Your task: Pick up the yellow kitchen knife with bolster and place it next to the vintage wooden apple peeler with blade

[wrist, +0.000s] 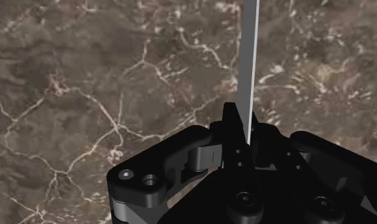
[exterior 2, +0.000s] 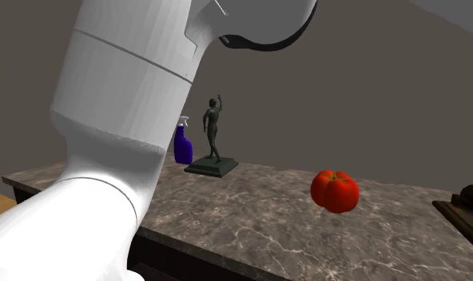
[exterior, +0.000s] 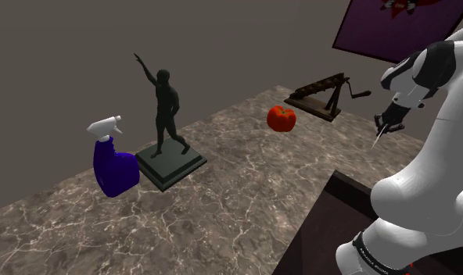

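My black gripper (exterior: 389,123) hangs in the air above the marble counter (exterior: 222,203), shut on the knife. A thin pale blade (exterior: 378,141) pointing down is the part of the knife that shows; I see no yellow on it. In the wrist view the blade (wrist: 251,63) runs straight out from between the gripper's (wrist: 244,127) closed fingers, over bare marble. The dark wooden apple peeler (exterior: 328,94) with its crank stands at the counter's far corner, beyond the gripper and to its left in the shoulder view. Its edge (exterior 2: 467,209) shows at the second exterior view's right.
A red tomato-like fruit (exterior: 281,119) lies just left of the peeler in the shoulder view. A dark statue on a square base (exterior: 167,125) and a blue spray bottle (exterior: 114,162) stand farther left. A purple picture (exterior: 402,27) hangs on the wall behind.
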Robot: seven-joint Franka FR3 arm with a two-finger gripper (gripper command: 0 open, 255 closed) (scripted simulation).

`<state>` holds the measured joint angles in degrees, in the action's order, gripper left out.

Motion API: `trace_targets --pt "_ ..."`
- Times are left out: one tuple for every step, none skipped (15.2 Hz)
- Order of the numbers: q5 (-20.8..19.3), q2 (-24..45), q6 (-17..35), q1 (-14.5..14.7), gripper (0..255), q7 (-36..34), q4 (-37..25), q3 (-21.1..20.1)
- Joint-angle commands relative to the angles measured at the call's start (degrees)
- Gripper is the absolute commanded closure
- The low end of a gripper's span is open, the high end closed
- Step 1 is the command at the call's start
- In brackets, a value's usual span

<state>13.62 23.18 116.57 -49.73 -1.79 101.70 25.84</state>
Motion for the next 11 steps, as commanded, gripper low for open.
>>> trace_targets --pt "0.05 0.05 0.22 0.03 255 0.0 0.18 -0.04" --pt "0.05 0.05 0.22 0.03 255 0.0 0.18 -0.04" --pt "0.05 0.05 0.22 0.03 255 0.0 0.18 -0.04" --pt "0.05 0.05 0.22 0.03 255 0.0 0.18 -0.04" --pt "0.05 0.05 0.22 0.03 255 0.0 0.18 -0.04" --pt "0.05 0.05 0.22 0.03 255 0.0 0.18 -0.04" --pt "0.05 0.05 0.22 0.03 0 0.0 0.18 -0.04" --pt "0.05 0.05 0.22 0.03 0 0.0 0.18 -0.04" --pt "0.05 0.05 0.22 0.03 0 0.0 0.18 -0.04" --pt "0.05 0.05 0.22 0.03 0 0.0 0.18 -0.04" --pt "0.05 0.05 0.22 0.03 0 0.0 0.18 -0.04"
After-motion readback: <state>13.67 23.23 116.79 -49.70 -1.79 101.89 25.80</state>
